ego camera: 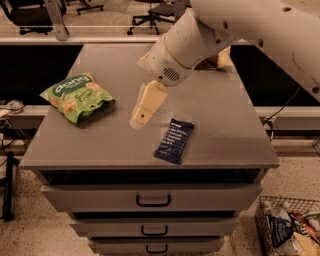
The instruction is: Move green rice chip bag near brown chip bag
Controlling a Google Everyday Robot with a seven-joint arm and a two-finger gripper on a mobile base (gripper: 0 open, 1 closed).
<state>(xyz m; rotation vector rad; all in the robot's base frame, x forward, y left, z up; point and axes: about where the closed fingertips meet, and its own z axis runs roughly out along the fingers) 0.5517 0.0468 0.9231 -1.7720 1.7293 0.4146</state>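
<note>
The green rice chip bag (77, 96) lies on the left part of the grey cabinet top (225, 125), lettering up. My gripper (140, 117) hangs over the middle of the top, to the right of the green bag and apart from it, pointing down and left. It holds nothing that I can see. The brown chip bag (223, 57) lies at the back of the top, a little right of centre. My white arm (210, 30) hides most of it, and only a cream-yellow end shows.
A flat dark blue bar wrapper (174, 141) lies near the front edge, just right of the gripper. The cabinet has drawers (152, 200) below. A wire basket of packets (290, 227) stands on the floor at the lower right. Office chairs (160, 12) stand behind.
</note>
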